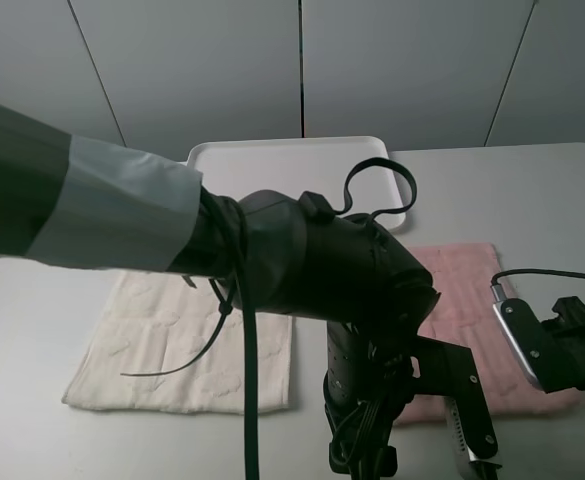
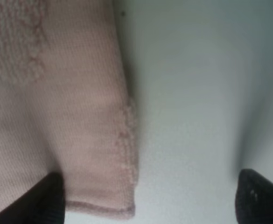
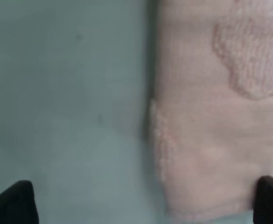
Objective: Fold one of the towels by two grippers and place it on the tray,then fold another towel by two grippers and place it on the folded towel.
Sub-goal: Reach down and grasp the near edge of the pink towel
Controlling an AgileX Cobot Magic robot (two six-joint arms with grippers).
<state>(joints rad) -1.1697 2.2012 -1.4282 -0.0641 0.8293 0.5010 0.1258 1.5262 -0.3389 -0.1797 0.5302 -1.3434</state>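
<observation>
Left gripper (image 2: 155, 198) and right gripper (image 3: 141, 200) are hovering wide open, empty, straddling the pink towel's (image 2: 80, 116) front corners. Each is risking pinching only hem, then slipping.

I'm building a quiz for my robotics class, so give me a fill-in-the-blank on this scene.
Left of the pink towel lies the other towel, coloured ___. The tray holds ___ towels. The left gripper and right gripper both stand ___.
Missing words: cream; no; open.
</observation>
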